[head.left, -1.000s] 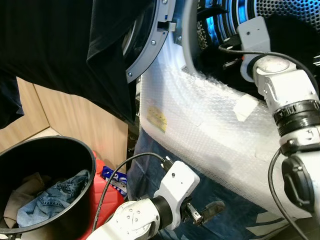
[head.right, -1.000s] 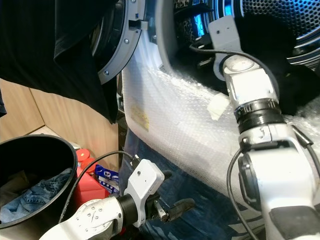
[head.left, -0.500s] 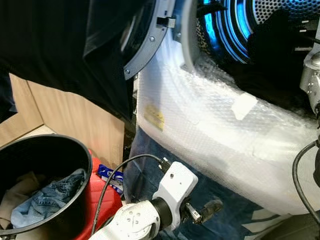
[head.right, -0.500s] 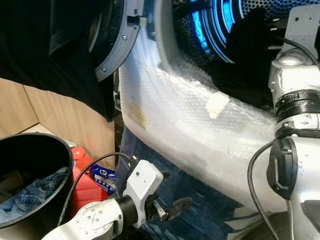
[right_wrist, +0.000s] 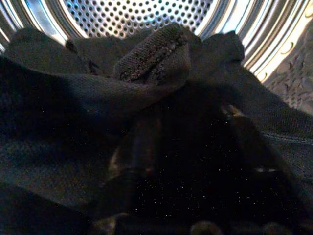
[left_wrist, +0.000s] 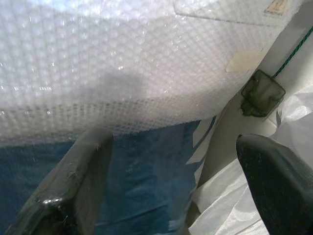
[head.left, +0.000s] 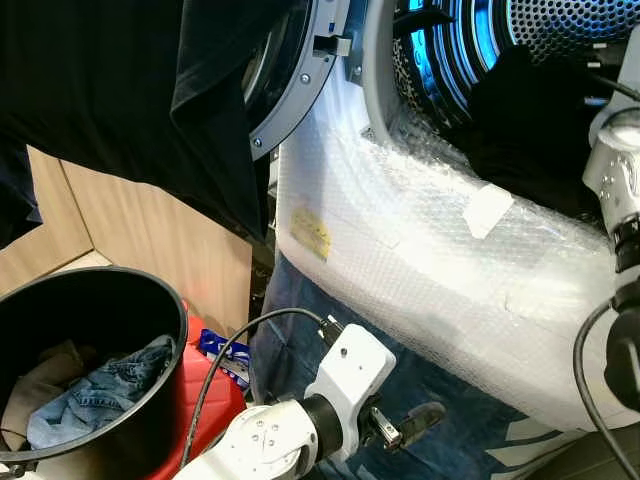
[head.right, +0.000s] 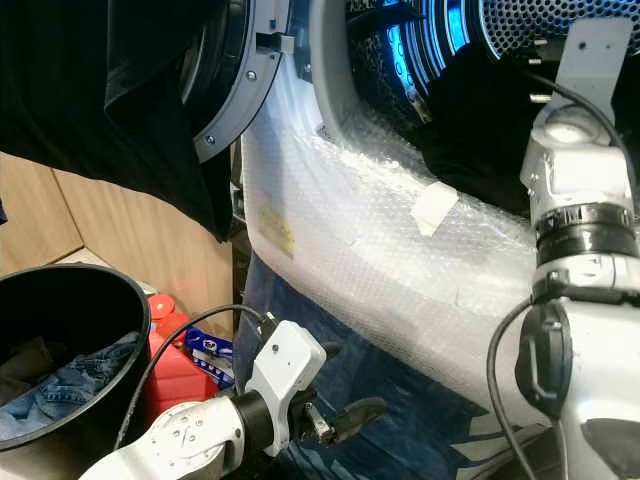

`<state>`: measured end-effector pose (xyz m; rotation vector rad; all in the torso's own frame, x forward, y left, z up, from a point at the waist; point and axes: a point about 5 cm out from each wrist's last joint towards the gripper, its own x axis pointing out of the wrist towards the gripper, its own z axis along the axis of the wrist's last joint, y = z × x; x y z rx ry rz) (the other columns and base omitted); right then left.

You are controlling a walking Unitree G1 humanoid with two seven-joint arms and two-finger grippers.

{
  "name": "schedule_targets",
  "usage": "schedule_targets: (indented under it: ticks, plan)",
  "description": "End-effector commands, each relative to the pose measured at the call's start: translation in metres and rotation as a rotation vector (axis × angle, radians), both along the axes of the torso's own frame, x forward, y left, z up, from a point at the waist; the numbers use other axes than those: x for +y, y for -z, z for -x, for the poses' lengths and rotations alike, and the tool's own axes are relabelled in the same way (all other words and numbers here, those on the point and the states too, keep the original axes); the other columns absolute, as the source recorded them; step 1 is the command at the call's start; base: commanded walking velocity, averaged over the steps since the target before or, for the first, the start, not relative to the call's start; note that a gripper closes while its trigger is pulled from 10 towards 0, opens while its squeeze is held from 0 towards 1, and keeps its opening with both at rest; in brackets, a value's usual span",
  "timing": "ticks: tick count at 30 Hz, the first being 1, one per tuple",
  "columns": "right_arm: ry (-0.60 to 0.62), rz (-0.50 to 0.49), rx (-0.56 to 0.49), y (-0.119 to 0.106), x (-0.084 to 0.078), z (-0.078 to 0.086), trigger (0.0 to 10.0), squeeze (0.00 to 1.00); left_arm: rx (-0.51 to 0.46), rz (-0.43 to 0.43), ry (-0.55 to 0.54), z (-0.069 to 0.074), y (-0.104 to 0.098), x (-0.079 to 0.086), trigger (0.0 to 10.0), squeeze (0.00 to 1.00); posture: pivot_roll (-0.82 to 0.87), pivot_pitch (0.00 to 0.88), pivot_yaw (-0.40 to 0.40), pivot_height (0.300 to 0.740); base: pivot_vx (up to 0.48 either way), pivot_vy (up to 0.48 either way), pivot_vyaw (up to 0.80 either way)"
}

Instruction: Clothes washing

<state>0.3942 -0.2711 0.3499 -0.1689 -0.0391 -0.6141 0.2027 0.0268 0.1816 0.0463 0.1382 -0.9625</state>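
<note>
**Operator:** What do you list at the washer?

**Spotter:** You have the washing machine (head.left: 430, 250), front wrapped in bubble wrap (head.right: 380, 250), door (head.left: 290, 90) swung wide. Its drum (right_wrist: 142, 19) is lit blue. A dark garment (right_wrist: 146, 63) lies heaped inside the drum. Your right end effector (right_wrist: 195, 171) sits in the drum against that garment; the wrist view is too dark, so you cannot tell how its fingers stand.

**Operator:** And lower down?

**Spotter:** Your left end effector (left_wrist: 171, 191) hangs low before the blue sheet (left_wrist: 142, 181) under the machine, fingers (left_wrist: 73, 191) spread apart, holding nothing. To your left stands a black tub (head.left: 150, 400) with denim jeans (head.left: 95, 400) inside; a red container (head.right: 170, 370) stands just beside it. A black cloth (head.left: 110, 90) hangs above.
</note>
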Motion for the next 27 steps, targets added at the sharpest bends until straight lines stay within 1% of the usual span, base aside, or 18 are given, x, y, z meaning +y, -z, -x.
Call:
schedule_targets:
  ticks: [1, 3, 6, 10, 13, 14, 16, 18, 21, 24, 26, 27]
  plan:
    - [0.051, -0.017, -0.013, -0.001, -0.014, 0.008, 10.0, 1.00, -0.003, -0.005, 0.021, 0.001, -0.001, -0.002, 10.0, 0.00, 0.00, 0.044, -0.142, 0.740, 0.000, 0.000, 0.00]
    - [0.067, -0.008, -0.014, 0.001, -0.017, 0.011, 10.0, 1.00, -0.010, -0.008, 0.020, 0.000, -0.001, -0.002, 10.0, 0.00, 0.00, 0.042, -0.140, 0.740, 0.000, 0.000, 0.00]
    - [0.089, 0.052, -0.026, 0.005, -0.021, 0.017, 10.0, 1.00, -0.011, -0.009, 0.020, -0.002, -0.002, -0.001, 10.0, 0.00, 0.00, 0.039, -0.137, 0.740, 0.000, 0.000, 0.00]
    - [0.078, 0.047, -0.047, 0.006, -0.021, 0.023, 10.0, 1.00, -0.018, -0.015, 0.019, -0.003, -0.002, 0.000, 10.0, 0.00, 0.00, 0.035, -0.133, 0.740, 0.000, 0.000, 0.00]
    - [0.053, 0.084, -0.071, 0.003, -0.018, 0.029, 10.0, 1.00, -0.025, -0.018, 0.017, -0.005, -0.003, 0.001, 10.0, 0.00, 0.00, 0.031, -0.130, 0.740, 0.000, 0.000, 0.00]
    - [0.065, 0.118, -0.081, 0.001, -0.018, 0.031, 10.0, 1.00, -0.025, -0.018, 0.017, -0.005, -0.003, 0.001, 10.0, 0.00, 0.00, 0.030, -0.129, 0.740, 0.000, 0.000, 0.00]
    - [0.067, 0.132, -0.085, -0.001, -0.018, 0.033, 10.0, 1.00, -0.026, -0.018, 0.018, -0.005, -0.003, 0.001, 10.0, 0.00, -0.01, 0.029, -0.129, 0.740, 0.000, 0.000, 0.00]
    - [0.017, 0.120, -0.128, -0.003, -0.012, 0.038, 10.0, 1.00, -0.026, -0.014, 0.019, -0.005, -0.003, 0.001, 10.0, 0.00, -0.01, 0.023, -0.126, 0.740, 0.000, 0.000, 0.00]
    - [-0.002, 0.097, -0.177, -0.005, -0.004, 0.044, 10.0, 1.00, -0.028, -0.014, 0.022, -0.006, -0.003, 0.001, 10.0, 0.00, -0.01, 0.018, -0.122, 0.740, 0.000, 0.000, 0.00]
    - [-0.049, 0.092, -0.214, -0.002, 0.004, 0.051, 10.0, 1.00, -0.029, -0.020, 0.023, -0.007, -0.002, 0.002, 10.0, 0.00, 0.00, 0.007, -0.116, 0.740, 0.000, 0.000, 0.00]
    - [-0.068, 0.115, -0.235, -0.001, 0.007, 0.055, 10.0, 1.00, -0.036, -0.034, 0.023, -0.008, -0.002, 0.004, 10.0, 0.00, 0.00, 0.005, -0.114, 0.740, 0.000, 0.000, 0.00]
    - [-0.092, 0.149, -0.249, 0.000, 0.011, 0.058, 10.0, 1.00, -0.035, -0.034, 0.025, -0.009, -0.002, 0.005, 10.0, 0.00, 0.00, 0.001, -0.111, 0.740, 0.000, 0.000, 0.00]
